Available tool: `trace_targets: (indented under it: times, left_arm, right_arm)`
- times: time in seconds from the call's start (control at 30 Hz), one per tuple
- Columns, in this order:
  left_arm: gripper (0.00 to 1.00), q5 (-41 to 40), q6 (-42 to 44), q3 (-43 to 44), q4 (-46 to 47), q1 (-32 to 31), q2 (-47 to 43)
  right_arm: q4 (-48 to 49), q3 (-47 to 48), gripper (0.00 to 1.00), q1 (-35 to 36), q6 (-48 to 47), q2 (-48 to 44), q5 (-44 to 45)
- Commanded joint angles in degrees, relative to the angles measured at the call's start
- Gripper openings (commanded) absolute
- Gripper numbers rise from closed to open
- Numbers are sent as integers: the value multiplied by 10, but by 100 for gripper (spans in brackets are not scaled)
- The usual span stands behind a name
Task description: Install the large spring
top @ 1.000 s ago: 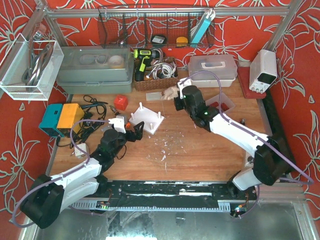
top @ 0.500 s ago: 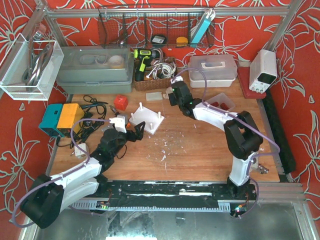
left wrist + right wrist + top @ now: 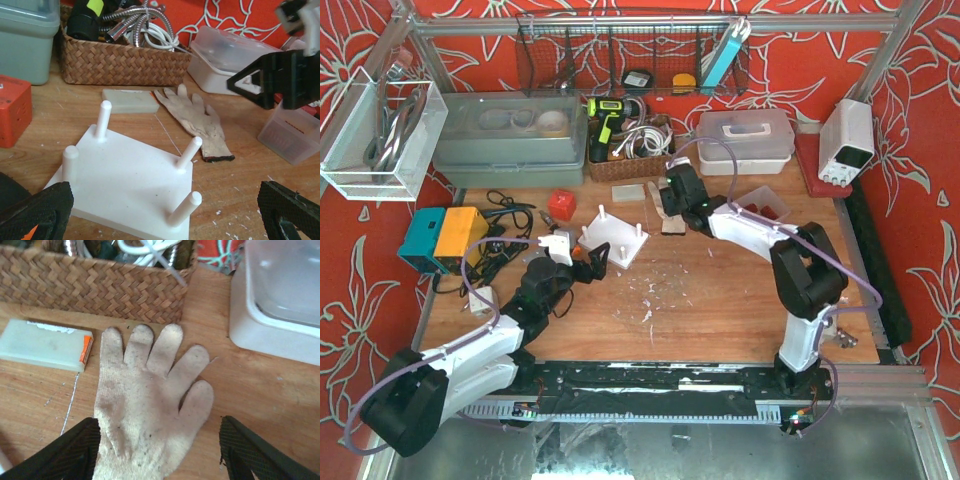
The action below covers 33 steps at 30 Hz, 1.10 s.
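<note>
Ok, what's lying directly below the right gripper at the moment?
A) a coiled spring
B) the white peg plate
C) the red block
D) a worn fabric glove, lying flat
D: in the right wrist view the glove lies flat, palm spread, on the wooden table, framed by the two parted fingers of the right gripper.

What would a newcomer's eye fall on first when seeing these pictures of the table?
First the worn cloth glove, lying flat before the wicker basket, with the open right pincer above it. Then the white board with four pegs, in front of the open left pincer.
</note>
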Motion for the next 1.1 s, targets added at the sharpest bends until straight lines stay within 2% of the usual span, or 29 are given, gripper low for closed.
trace_targets:
  times: [0.0,0.1,0.23,0.4,0.53,0.8,0.87,1.07]
  left_arm:
    - [100,-29,-5,11,12,-1,-2]
    - [100,-50,-26,12,-3,-1,-8]
    - [100,-32,-17,13,-5,-1,-9]
    - [100,21,-5,21,7,-1,3]
    - [100,43,-2,23,10,-3,8]
    - [100,74,7,16,31,-11,4]
    - [100,74,6,16,32,-12,6]
    - [100,73,7,22,30,-15,12]
  right_arm:
    - [-56,-14,69,-5,5,-76,9]
    - [-85,-37,73,-8,14,-119,12]
    - [-127,-69,76,-23,41,-181,10]
    - [-196,-82,74,-64,96,-232,-16]
    - [-256,-72,67,-106,134,-241,-13]
    - [-293,-34,49,-183,166,-174,-74]
    - [-321,-9,45,-196,194,-146,-56]
    - [-322,17,44,-217,262,-84,-56]
